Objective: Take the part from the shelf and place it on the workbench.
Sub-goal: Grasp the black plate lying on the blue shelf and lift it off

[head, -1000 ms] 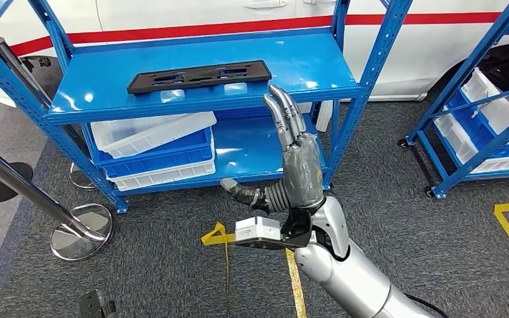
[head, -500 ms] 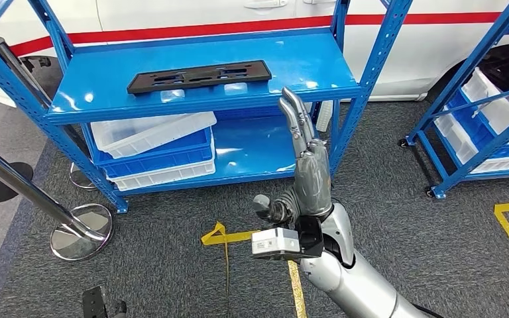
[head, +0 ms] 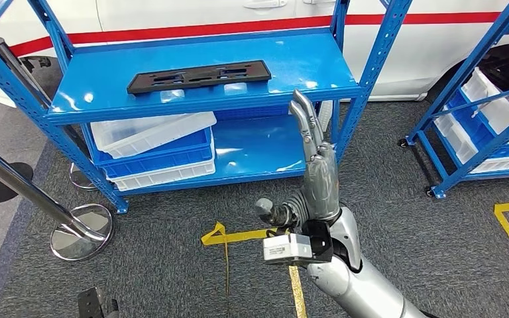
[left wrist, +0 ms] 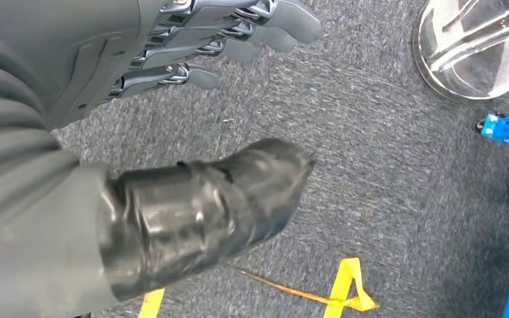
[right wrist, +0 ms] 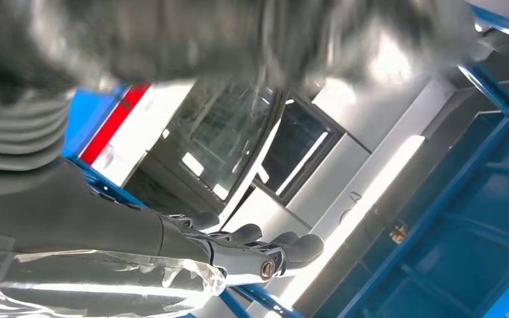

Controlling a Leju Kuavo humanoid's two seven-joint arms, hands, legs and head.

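Right hand [head: 317, 182] is raised in front of the shelf [head: 199, 106], fingers [head: 305, 119] straight and held together, pointing up, thumb [head: 268, 211] spread to the side; it holds nothing. The fingertips reach the front edge of the shelf's top deck, right of the part [head: 199, 75]. In the right wrist view the same hand [right wrist: 172, 248] shows extended fingers with nothing between them. Left hand [left wrist: 172, 119] hangs over grey carpet [left wrist: 384, 199], fingers extended and apart from the thumb, empty, near a chrome post base [left wrist: 470, 53] beside the shelf foot. The part, a long black plate, lies flat on the shelf's top deck, left of centre, well apart from both hands. White and blue bins [head: 156, 149] sit on the shelf's lower deck. Yellow tape [head: 228, 235] marks the carpet in front of the shelf.
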